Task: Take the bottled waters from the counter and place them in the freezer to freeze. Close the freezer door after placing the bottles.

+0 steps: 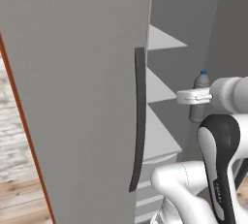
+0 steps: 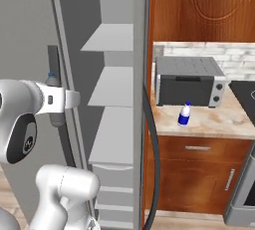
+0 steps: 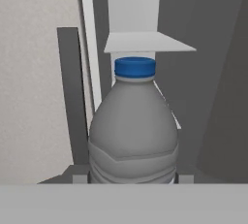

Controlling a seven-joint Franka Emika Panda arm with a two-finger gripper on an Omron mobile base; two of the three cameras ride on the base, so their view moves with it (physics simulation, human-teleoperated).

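My gripper (image 3: 131, 177) is shut on a grey translucent bottled water (image 3: 133, 131) with a blue cap, held upright. From the left base view the bottle (image 1: 200, 89) hangs in the gripper (image 1: 194, 97) in front of the open freezer, level with its middle shelves (image 1: 160, 88). The freezer door (image 1: 77, 97) stands open at the left, its long dark handle (image 1: 139, 121) facing me. In the right base view the cap of the held bottle (image 2: 51, 75) shows above the gripper and its lower body below it. The other bottled water (image 2: 185, 114), white with a blue label, stands on the counter (image 2: 219, 122).
A grey toaster oven (image 2: 188, 82) sits on the counter behind the white bottle. Wooden cabinets (image 2: 199, 169) run below and above. The other grey door edge (image 2: 145, 50) with a curved dark handle (image 2: 154, 144) bounds the freezer opening on the right. Pale shelves (image 2: 112, 87) fill the inside.
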